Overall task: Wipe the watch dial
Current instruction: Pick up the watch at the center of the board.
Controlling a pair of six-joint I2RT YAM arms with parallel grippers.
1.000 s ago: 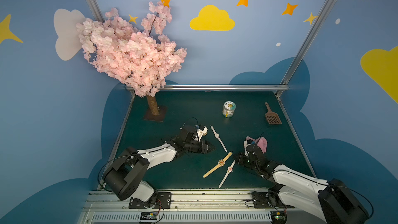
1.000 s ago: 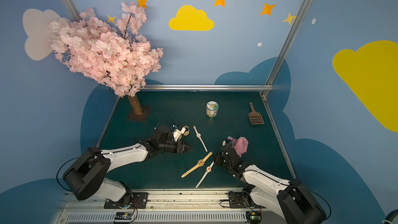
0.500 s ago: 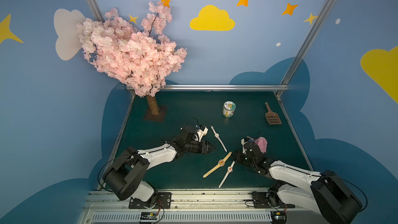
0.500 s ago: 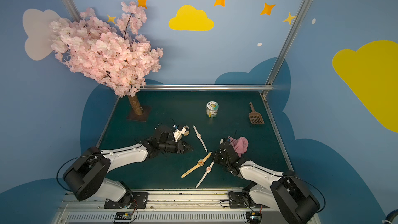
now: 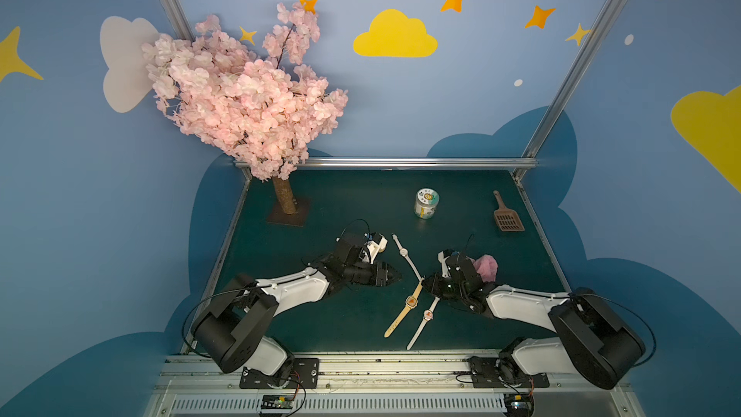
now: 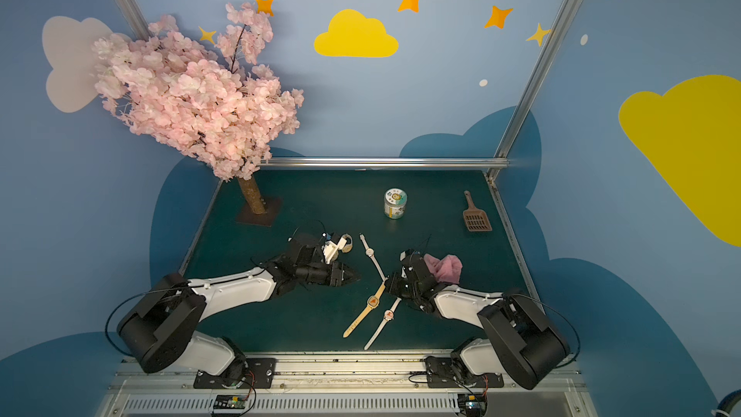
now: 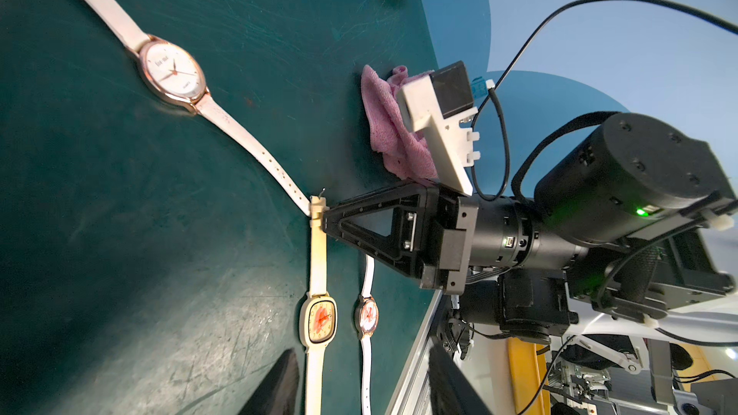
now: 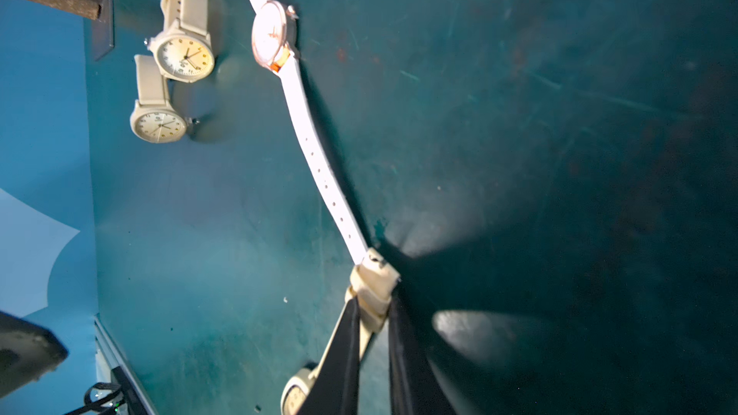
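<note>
Right jaws are gripping the strap end of the square-dial watch [image 5: 412, 302], lying at the pink cloth's [image 5: 487, 267] 8 o'clock; left jaws are gaping empty. Only the right wrist view is showing two beige watches [image 8: 183, 53].

Looks like a robot lab's staged booth: cartoon cloud-and-star walls [image 5: 395, 36], aluminium frame posts [image 5: 574, 70], fake blossom tree [image 5: 244, 98] at ten o'clock, robot arms [image 5: 296, 292] bolted to a rail [image 5: 361, 371] at six.

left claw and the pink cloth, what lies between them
The white-strap watch crosses that stretch, then the right claw, pinching the buckle end of the tan-strap watch. Both top views show it.
</note>
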